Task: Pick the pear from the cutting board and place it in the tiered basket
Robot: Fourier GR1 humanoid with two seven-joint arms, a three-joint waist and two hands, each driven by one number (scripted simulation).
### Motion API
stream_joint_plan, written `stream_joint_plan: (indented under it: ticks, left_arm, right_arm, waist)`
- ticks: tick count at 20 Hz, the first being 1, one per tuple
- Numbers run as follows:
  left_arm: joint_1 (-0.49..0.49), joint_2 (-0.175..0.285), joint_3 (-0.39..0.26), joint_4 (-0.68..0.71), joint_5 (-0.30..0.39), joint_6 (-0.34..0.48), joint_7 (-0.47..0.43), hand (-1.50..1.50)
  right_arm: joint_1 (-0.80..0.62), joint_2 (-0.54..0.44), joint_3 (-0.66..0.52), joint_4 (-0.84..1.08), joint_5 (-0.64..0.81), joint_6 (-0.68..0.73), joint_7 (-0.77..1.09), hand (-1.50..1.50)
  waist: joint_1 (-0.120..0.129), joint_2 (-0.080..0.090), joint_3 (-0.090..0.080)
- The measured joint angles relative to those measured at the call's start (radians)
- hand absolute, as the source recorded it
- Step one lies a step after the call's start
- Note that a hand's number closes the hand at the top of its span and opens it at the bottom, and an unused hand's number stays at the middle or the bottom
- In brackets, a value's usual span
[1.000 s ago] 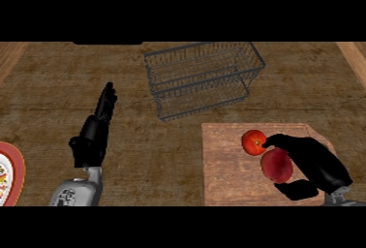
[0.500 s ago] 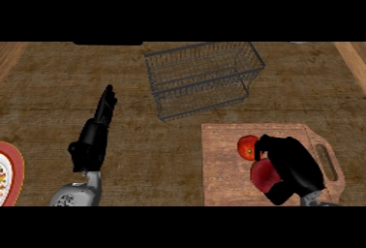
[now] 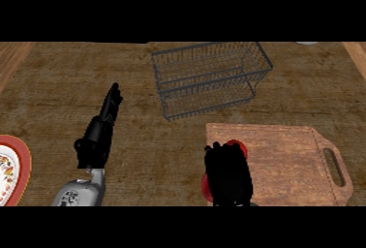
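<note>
Covering the cutting board's (image 3: 293, 160) nine o'clock edge, my right hand (image 3: 229, 177) hides most of the red pear (image 3: 205, 187); whether it grips, I cannot tell. Lifting it and carrying it to the tiered basket (image 3: 207, 77) at twelve o'clock remain.

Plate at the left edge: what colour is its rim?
The plate has an orange-red rim; head view.

No text, number or sign is legible; the plate (image 3: 23, 162) shows only a pattern.
</note>
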Motion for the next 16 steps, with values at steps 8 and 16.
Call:
stream_joint_plan:
  ticks: [8,16]
  left_arm:
    - [-0.007,0.002,0.011,0.012,0.002,0.002,0.0,0.0]
    - [-0.006,0.005,0.021,0.019,0.002,0.005,-0.006,0.0]
  right_arm:
    - [-0.242,0.004,0.127,-0.145,-0.158,0.041,0.326,1.5]
    - [-0.481,-0.001,-0.005,-0.262,-0.302,0.109,0.393,1.5]
  waist:
    - [-0.007,0.0,0.003]
    - [-0.015,-0.006,0.002]
